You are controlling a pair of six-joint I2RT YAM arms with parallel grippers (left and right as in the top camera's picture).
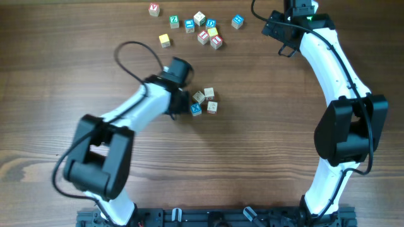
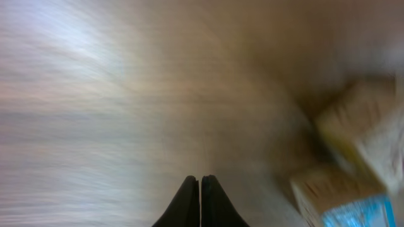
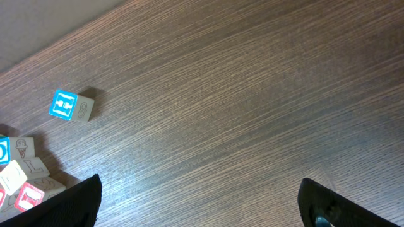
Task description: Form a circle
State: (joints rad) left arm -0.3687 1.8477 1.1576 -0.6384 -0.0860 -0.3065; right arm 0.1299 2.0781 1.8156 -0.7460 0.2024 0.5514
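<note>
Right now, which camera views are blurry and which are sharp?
Left wrist view: smeared, the table and the cubes soft, the left gripper's tips sharp. Overhead and right wrist views: sharp except for the blurred left arm in the overhead view, the blue cube and table grain crisp.

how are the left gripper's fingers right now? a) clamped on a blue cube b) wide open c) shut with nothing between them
c: in the left wrist view the left gripper has its two dark tips pressed together with nothing between them, and the cubes lie off to the side.
</note>
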